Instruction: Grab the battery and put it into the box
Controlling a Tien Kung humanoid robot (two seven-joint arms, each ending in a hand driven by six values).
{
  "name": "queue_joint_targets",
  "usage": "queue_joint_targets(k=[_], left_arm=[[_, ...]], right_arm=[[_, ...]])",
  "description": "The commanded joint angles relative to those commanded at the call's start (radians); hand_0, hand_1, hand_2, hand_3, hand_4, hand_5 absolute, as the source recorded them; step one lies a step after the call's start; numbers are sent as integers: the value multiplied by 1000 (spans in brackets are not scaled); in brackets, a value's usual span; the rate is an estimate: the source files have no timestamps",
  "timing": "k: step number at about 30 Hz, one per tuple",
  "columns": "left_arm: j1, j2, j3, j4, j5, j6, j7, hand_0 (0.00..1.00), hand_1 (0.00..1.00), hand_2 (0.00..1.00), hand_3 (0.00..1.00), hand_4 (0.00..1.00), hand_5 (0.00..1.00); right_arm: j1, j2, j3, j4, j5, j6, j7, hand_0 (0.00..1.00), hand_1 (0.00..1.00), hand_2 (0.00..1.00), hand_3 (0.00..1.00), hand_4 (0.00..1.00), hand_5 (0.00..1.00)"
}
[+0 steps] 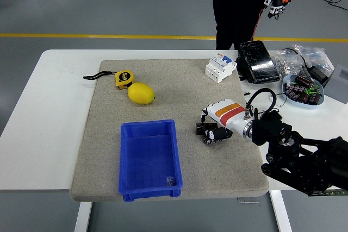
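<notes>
The battery [203, 129], a short dark cylinder, lies on the grey mat [174, 80] just right of the blue box [123, 156]. My right hand [213, 129], white with an orange band, comes in from the lower right and rests on the mat over the battery. Its dark fingertips [216, 135] curl against the battery's near side, and its white fingers [206, 113] bend down on the far side. The box is open-topped, with one small bit near its front right corner [169, 179]. My left arm is out of view.
A lemon [141, 93] and a yellow tape measure [124, 79] lie on the mat's back left. A white breaker [220, 68], a black device [256, 62], plastic bags [296, 58] and a bowl of parts [303, 91] crowd the back right. A person stands beyond, gloved hands [277, 1] raised.
</notes>
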Motion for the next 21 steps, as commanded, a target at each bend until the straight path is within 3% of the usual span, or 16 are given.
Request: queue_joint_targets(k=[11,21], left_arm=[[1,5,1,2,-6,5,-1,647,644,647,581,628,581],[5,12,-7,5,2,5,2,645,644,647,581,628,580]], right_arm=[[20,-39,32,53,-35,18,-12,553,625,720,618,842,380],[43,-76,1,98,-67,53,-20,555,626,722,622,844,383]])
